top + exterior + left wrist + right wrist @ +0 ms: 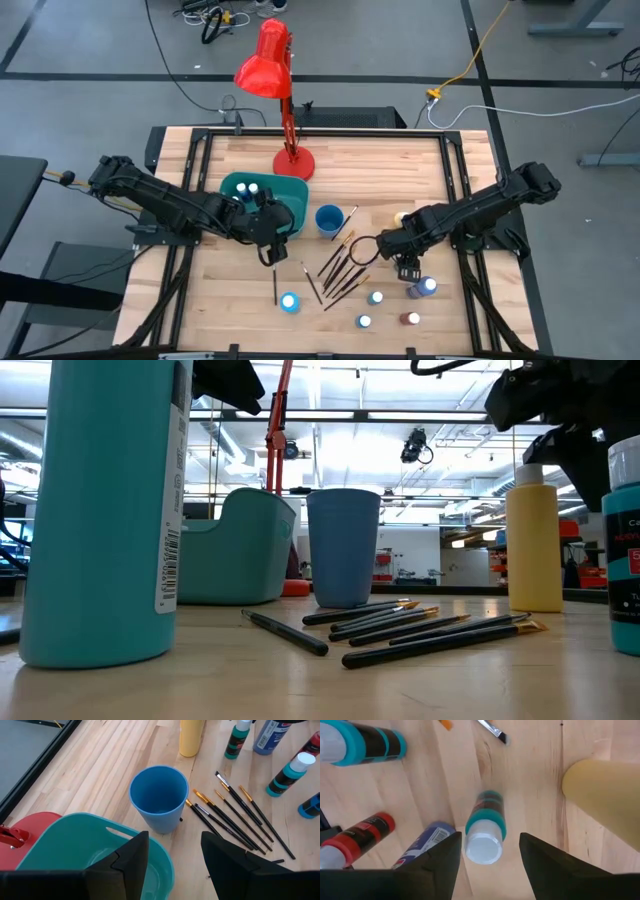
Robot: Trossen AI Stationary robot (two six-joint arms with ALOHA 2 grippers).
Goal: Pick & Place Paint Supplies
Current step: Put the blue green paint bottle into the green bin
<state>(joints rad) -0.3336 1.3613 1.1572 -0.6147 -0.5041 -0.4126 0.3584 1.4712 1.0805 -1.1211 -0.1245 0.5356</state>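
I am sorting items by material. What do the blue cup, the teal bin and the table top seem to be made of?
The blue cup looks like matte plastic: thin even wall, uniform colour. The teal bin seems moulded plastic with a slight sheen, rounded rim and a cut handle slot. The table top looks like light unpainted wood, with visible plank seams and grain.

Landmark: cup [329,219]. Bin [290,190] just left of cup, two bottles [248,188] inside; lamp base [293,163] behind bin. Brushes [343,268] fanned on table in front of cup. Standing bottles [375,298] front-right of cup, beyond brushes. Lone brush [275,286] front-left.
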